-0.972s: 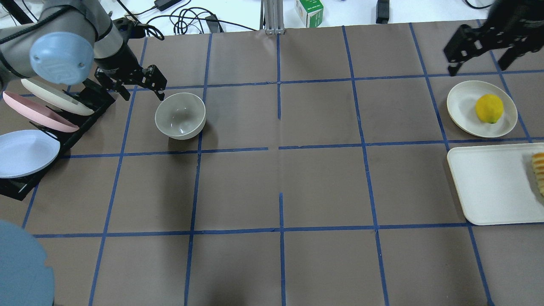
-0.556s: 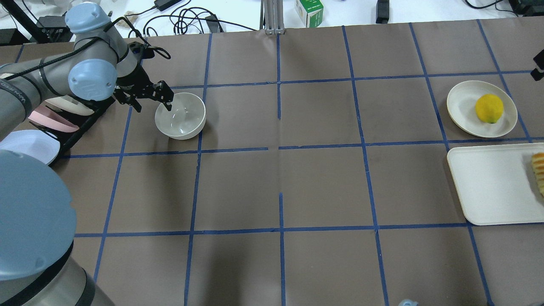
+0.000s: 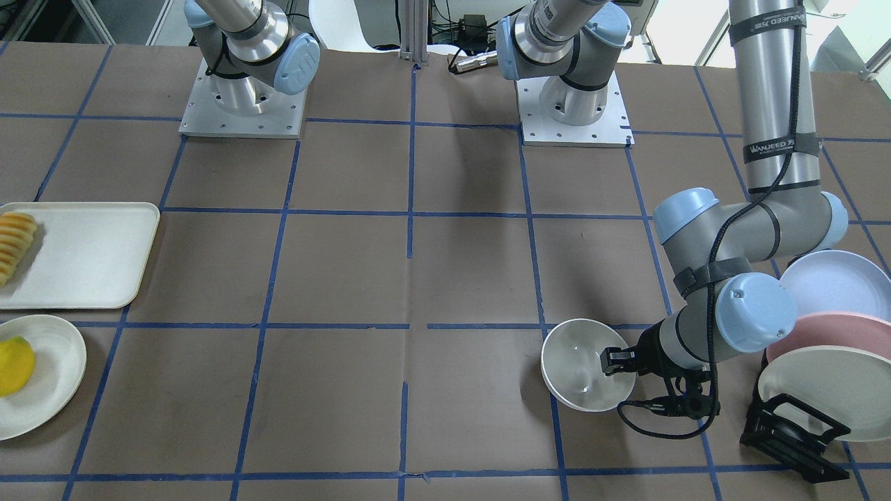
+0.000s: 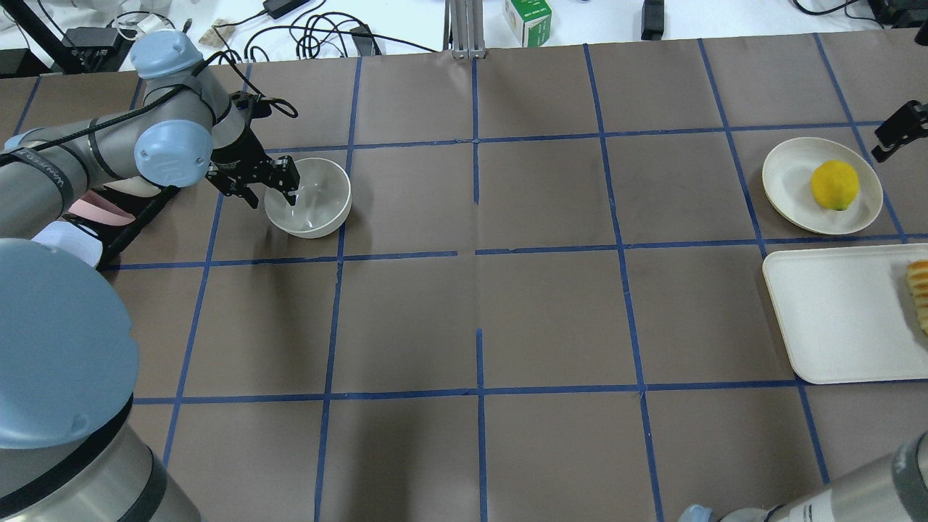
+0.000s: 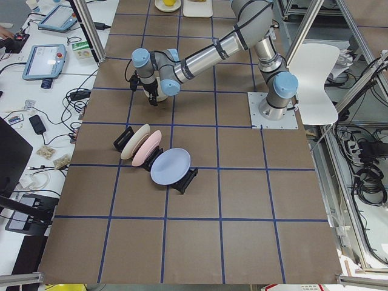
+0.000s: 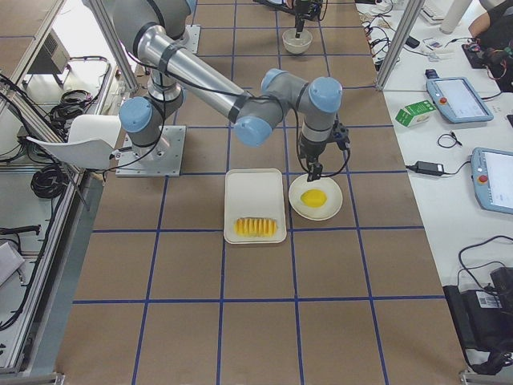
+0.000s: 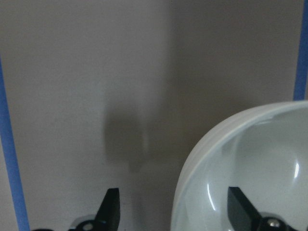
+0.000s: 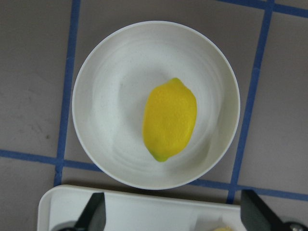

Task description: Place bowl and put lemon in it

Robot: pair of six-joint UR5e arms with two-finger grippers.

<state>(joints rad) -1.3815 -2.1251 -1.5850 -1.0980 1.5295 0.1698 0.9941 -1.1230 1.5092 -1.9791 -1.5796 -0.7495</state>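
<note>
The off-white bowl [image 4: 312, 203] stands upright on the table at the far left; it also shows in the front view [image 3: 581, 365]. My left gripper [image 4: 272, 192] is open and straddles the bowl's left rim, one finger inside and one outside, as the left wrist view [image 7: 175, 209] shows. The yellow lemon [image 4: 834, 185] lies on a shallow white plate [image 4: 790, 174] at the far right. My right gripper [image 8: 173, 216] is open and empty, hovering above the lemon [image 8: 169, 119] and its plate [image 8: 110, 110].
A black rack with pastel plates [image 4: 87, 217] stands just left of the bowl, close to my left arm. A white tray [image 4: 834, 312] holding a ridged piece of bread or pastry lies next to the lemon's plate. Cables and a small box [image 4: 528, 20] lie beyond the table's far edge.
My left gripper has come down onto the bowl's rim, one finger now inside the bowl. The right gripper left the view, then reappeared at the right edge. Bowl and lemon have not moved.
</note>
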